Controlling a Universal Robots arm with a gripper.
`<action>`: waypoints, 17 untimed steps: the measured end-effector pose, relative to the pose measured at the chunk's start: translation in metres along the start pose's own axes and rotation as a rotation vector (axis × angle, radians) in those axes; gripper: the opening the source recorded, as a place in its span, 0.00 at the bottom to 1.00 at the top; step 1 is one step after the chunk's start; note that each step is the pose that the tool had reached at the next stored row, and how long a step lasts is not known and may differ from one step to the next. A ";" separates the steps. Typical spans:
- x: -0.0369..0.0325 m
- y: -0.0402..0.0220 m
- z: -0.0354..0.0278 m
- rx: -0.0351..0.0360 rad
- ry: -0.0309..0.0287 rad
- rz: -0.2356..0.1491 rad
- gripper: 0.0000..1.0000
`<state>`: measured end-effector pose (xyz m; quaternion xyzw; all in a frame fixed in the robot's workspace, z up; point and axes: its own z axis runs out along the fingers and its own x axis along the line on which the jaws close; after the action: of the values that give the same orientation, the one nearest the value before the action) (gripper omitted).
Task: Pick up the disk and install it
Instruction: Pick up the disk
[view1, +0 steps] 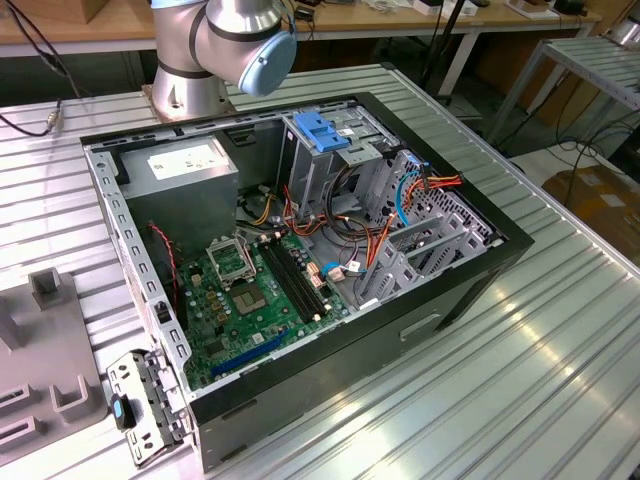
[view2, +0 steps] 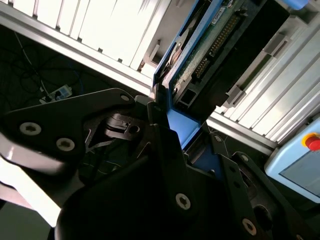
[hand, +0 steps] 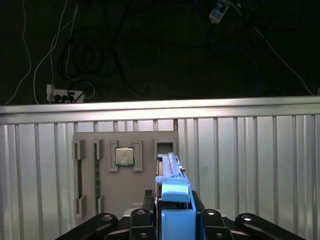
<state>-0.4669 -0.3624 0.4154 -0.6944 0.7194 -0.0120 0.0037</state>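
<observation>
The disk (hand: 173, 195) held on edge in the claw (hand: 175, 216) — black fingers (hand: 142, 219) closed against its two flat sides, the bright blue rail and end tab standing out of the grip in the first wrist view. In the second wrist view, reaching out past the fingertips: a green circuit board with a row of connector pins on one face, a blue rail along the edge, a blue tab caught in the grip.

Beyond the claw, flat on the ribbed aluminium table (hand: 260, 165), a grey fixture plate (hand: 100, 200) with a square processor chip (hand: 124, 156) seated in one recess and an open recess (hand: 164, 146) just beside the chip, in line with the disk's far end. Farther out past the table's edge, dark floor, loose cables and a white power strip (hand: 65, 92). Off to one side of the claw, a pale pendant with a red button (view2: 312, 141).

In the exterior view, an open computer case (view1: 480, 260) lying on the table — green motherboard (view1: 250, 300) on its floor, a light-blue latch plate (view1: 320, 130) atop the metal drive cage, orange and red cables bunched beside it, and the arm's base (view1: 190, 70) just behind the case.
</observation>
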 end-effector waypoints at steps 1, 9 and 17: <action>0.0000 0.0000 -0.0005 -0.0001 0.0001 0.000 0.37; 0.0000 -0.0001 -0.0032 -0.0001 0.0001 0.000 0.37; 0.0001 -0.0002 -0.0071 -0.0002 0.0001 0.000 0.37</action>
<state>-0.4669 -0.3624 0.4225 -0.6945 0.7194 -0.0120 0.0036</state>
